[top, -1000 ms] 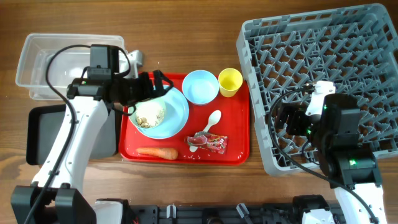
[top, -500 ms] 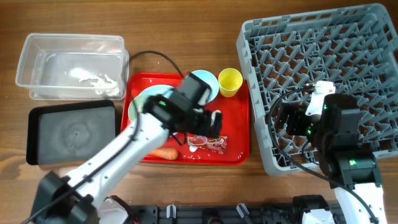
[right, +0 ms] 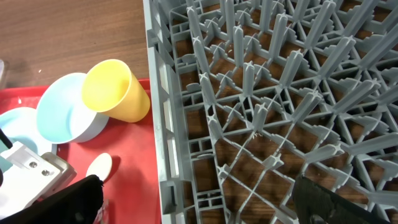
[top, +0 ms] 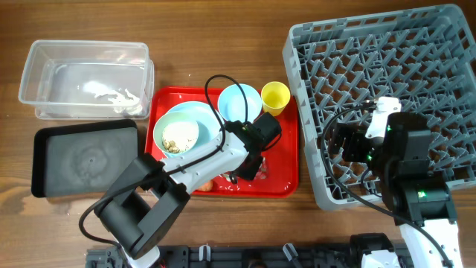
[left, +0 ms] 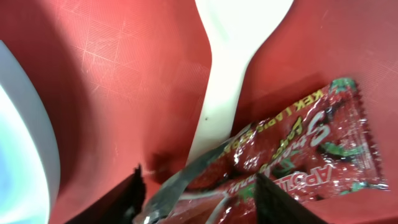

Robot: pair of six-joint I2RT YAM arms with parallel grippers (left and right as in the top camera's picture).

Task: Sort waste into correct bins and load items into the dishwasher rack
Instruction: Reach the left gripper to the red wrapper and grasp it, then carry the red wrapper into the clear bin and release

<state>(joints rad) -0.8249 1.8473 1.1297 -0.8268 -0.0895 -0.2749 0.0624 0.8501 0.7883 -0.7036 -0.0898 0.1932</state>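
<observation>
Two end effectors, both with fingers apart. Left end effector [left: 202,199] low over red tray [top: 286,149], 5 o'clock part, fingers straddling crinkled end of snack wrapper [left: 298,155], not clamped. White spoon [left: 227,81] at wrapper's 12 o'clock, touching. Right end effector [top: 343,143] over dishwasher rack [top: 387,67], 8 o'clock side, holding nothing.

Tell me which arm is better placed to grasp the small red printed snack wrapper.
Left. The left claw hangs open directly over the small red printed snack wrapper. The right claw is over the grey plastic dishwasher rack.
</observation>
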